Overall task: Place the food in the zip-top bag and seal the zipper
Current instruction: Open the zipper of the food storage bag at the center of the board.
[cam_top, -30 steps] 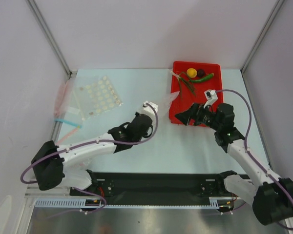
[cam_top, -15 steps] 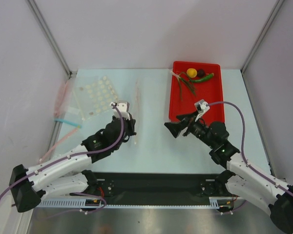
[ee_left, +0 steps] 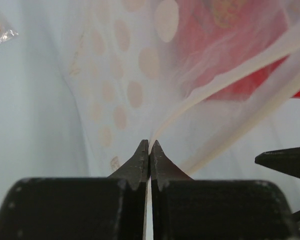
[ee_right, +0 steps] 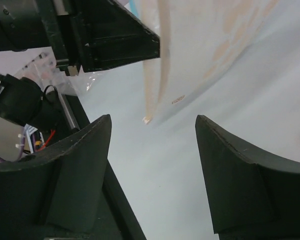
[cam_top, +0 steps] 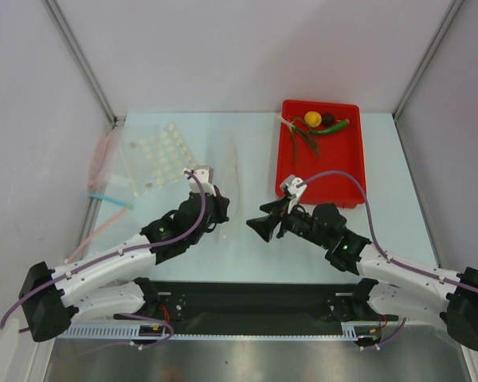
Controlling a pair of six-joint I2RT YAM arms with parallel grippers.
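Observation:
The zip-top bag (cam_top: 230, 163) hangs by its edge from my left gripper (cam_top: 221, 213), which is shut on it. In the left wrist view the jaws (ee_left: 149, 146) pinch the bag (ee_left: 135, 75) beside its pale zipper strip (ee_left: 225, 75). My right gripper (cam_top: 256, 226) is open and empty, just right of the bag. In the right wrist view (ee_right: 152, 122) it faces the bag (ee_right: 210, 40) and the lower end of the zipper (ee_right: 149, 100). The food lies in the red tray (cam_top: 346, 171): a yellow ball (cam_top: 312, 118), a maroon ball (cam_top: 329, 119), a green chili (cam_top: 335, 127) and green stalks (cam_top: 300, 137).
A flatter dotted bag (cam_top: 160, 154) lies at the back left. Plain clear bags with a pink strip (cam_top: 102, 155) and a blue strip (cam_top: 109, 199) lie along the left wall. Metal frame posts stand at the back corners.
My left gripper has turned, and the bag has swung away from the tray. My right gripper has moved left and nearer, away from the tray and towards the bag.

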